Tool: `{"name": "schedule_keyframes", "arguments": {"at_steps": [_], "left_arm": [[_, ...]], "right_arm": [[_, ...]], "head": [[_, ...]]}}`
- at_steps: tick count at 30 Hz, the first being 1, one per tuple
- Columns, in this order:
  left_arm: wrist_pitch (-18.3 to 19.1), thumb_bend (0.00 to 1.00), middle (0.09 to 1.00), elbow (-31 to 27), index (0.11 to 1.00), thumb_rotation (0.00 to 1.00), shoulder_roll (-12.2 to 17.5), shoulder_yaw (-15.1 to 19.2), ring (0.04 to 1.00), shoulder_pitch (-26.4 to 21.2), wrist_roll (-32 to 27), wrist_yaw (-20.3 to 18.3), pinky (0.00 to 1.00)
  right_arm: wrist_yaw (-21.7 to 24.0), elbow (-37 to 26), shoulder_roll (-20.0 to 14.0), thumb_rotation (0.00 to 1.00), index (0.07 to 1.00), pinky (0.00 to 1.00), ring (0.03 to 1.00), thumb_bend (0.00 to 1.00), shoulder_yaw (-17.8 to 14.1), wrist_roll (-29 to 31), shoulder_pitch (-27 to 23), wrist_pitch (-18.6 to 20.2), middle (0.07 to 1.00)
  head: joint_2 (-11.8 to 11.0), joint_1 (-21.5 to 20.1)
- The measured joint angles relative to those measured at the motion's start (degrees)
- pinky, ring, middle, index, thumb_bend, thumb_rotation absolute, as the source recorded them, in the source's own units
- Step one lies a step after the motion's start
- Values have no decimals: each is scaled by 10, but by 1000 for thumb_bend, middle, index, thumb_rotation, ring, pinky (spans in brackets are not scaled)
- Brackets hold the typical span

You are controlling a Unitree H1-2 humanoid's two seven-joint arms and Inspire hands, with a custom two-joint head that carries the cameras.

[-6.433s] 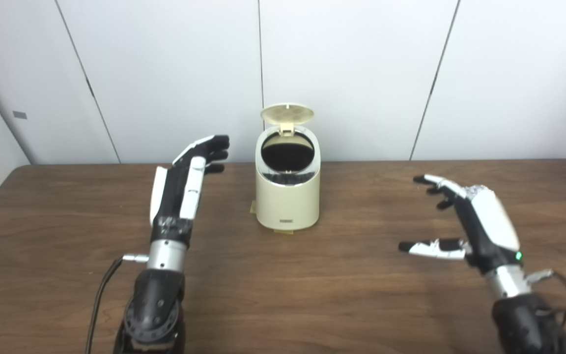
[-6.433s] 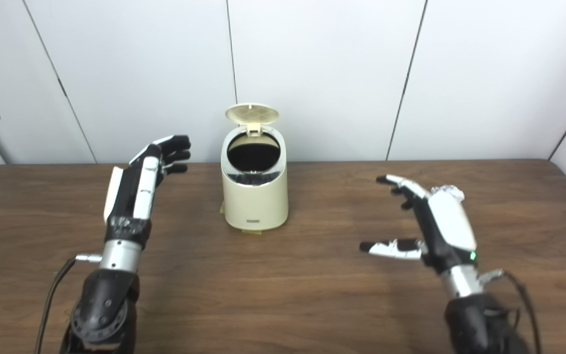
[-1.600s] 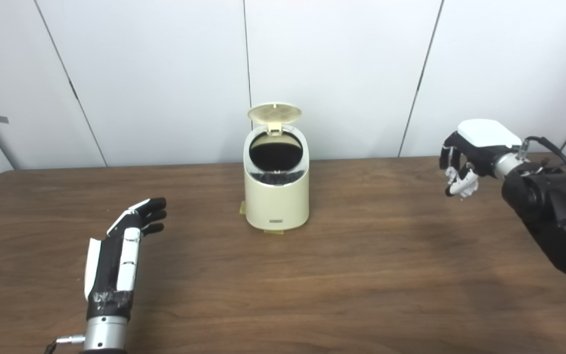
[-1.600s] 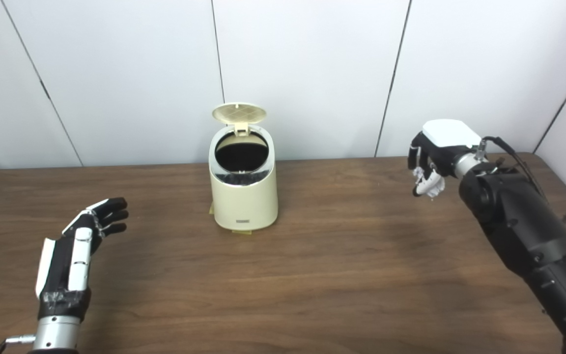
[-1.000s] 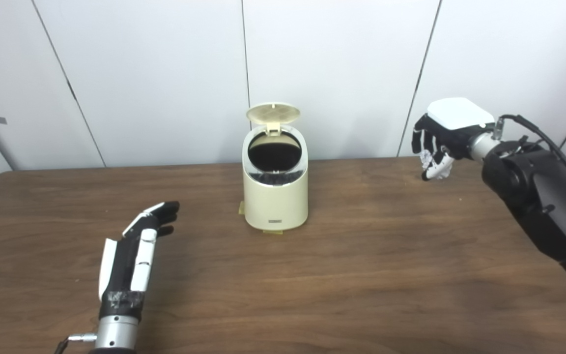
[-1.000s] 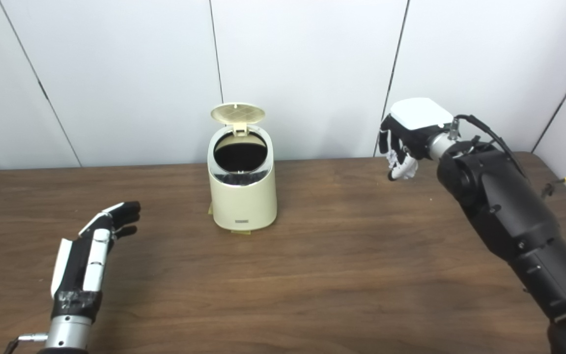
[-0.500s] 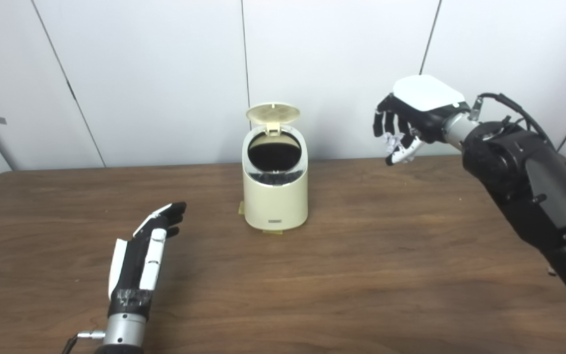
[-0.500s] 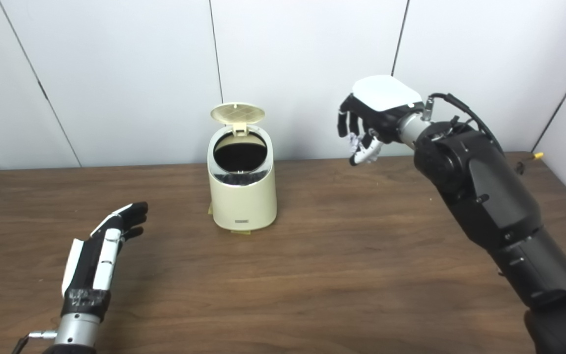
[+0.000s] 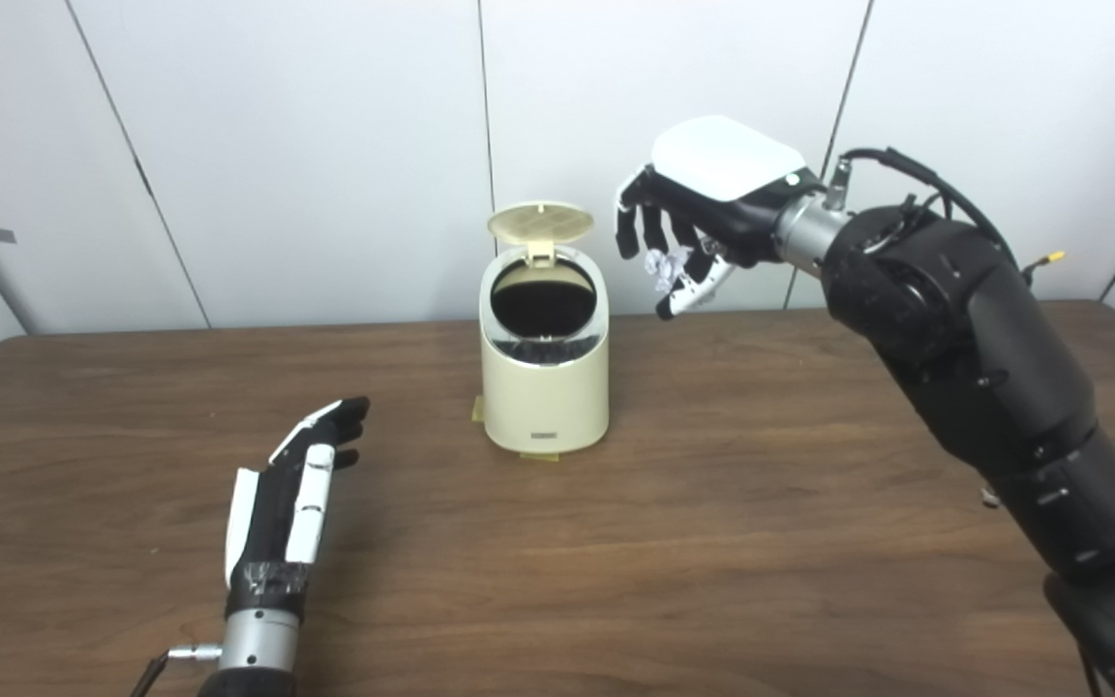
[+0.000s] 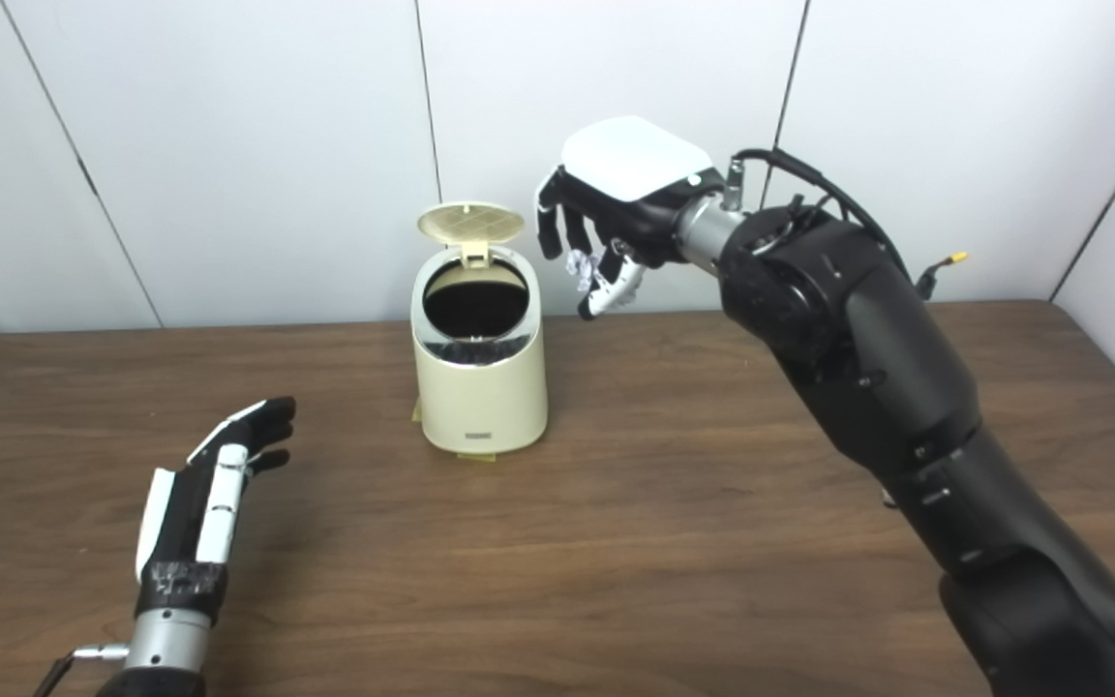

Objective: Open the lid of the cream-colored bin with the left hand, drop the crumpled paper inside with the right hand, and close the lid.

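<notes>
The cream-colored bin (image 9: 545, 387) stands at the table's middle back, its round lid (image 9: 539, 223) tipped up and the dark mouth showing. My right hand (image 9: 688, 208) hovers palm down just right of the lid and above the bin's height, shut on the crumpled paper (image 9: 659, 264), a small white wad showing under the curled fingers. My left hand (image 9: 291, 489) lies low over the table, left of and nearer than the bin, open with fingers straight and holding nothing.
The brown wooden table (image 9: 712, 542) spreads around the bin. A white panelled wall (image 9: 325, 145) rises close behind it. My right arm (image 9: 983, 387) crosses the right half of the view.
My right hand, with the paper in it, has risen and swung left from the table's right side to beside the raised lid. The left hand has moved lower.
</notes>
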Motion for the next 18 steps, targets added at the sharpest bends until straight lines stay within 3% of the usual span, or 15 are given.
{"name": "schedule_keyframes", "arguments": {"at_steps": [5, 9, 11, 18], "left_arm": [[-7, 382, 825, 15, 809, 1000, 0, -4, 825, -5, 1, 0, 772], [-12, 375, 815, 16, 801, 1000, -3, -7, 811, -5, 4, 2, 753], [-20, 370, 815, 17, 800, 1000, -4, -7, 812, -6, 5, 4, 756], [-22, 376, 813, 19, 803, 1000, -6, -13, 810, -6, 11, 13, 750]], "right_arm": [[-11, 6, 18, 0, 529, 249, 367, 513, 5, -5, 0, -13, 458], [-17, 8, 35, 0, 530, 186, 345, 510, 6, -5, 0, -16, 436], [-30, 18, 44, 0, 490, 170, 388, 517, 7, -4, 0, -30, 486], [-63, 56, 66, 0, 525, 203, 348, 511, 9, -3, 0, -59, 439]], "head": [[-6, 8], [-8, 12], [-10, 17], [-11, 39]]}}
